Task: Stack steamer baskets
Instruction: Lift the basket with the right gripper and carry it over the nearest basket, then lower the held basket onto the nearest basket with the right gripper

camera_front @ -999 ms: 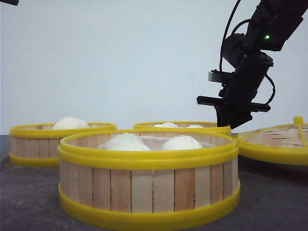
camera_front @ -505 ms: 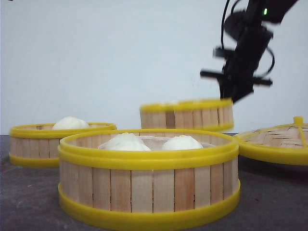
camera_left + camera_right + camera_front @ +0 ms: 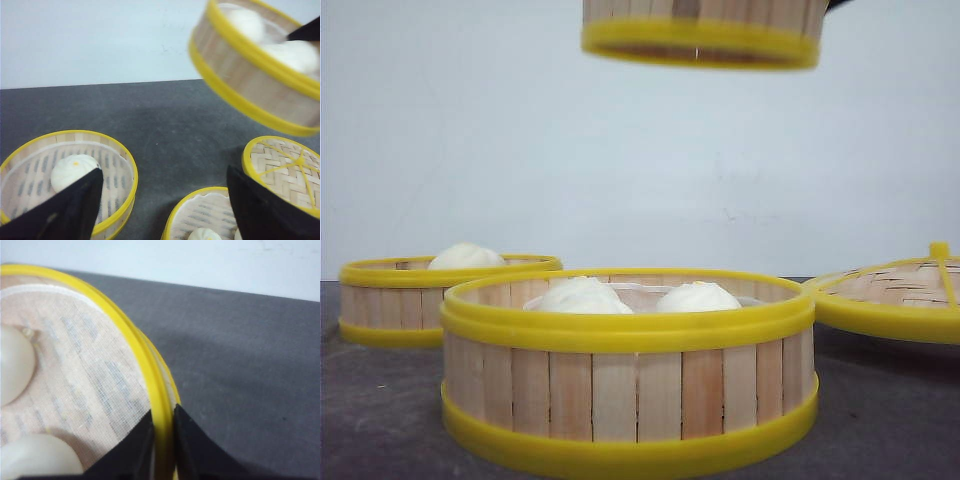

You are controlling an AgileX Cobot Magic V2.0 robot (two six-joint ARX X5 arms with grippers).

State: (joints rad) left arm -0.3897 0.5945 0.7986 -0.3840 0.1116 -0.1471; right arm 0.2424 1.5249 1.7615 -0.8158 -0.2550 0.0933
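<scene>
One steamer basket point(image 3: 701, 32) hangs high in the air at the top of the front view, its round mouth facing up and its base nearly level, tipped only slightly; it is well above the dark surface point(image 3: 380, 420). The right gripper point(image 3: 162, 440) pinches this lifted basket's yellow rim, one finger inside the wall and one outside, with white buns point(image 3: 12, 365) lying on the cloth liner within. Two more baskets sit upright on the surface: the near basket point(image 3: 630, 370) in the centre foreground holding two buns, and the left basket point(image 3: 440, 295) farther back holding one. The woven lid point(image 3: 895, 295) rests on the surface to the right. The left gripper point(image 3: 160, 210) hovers over the surface with its fingers spread wide, grasping nothing.
</scene>
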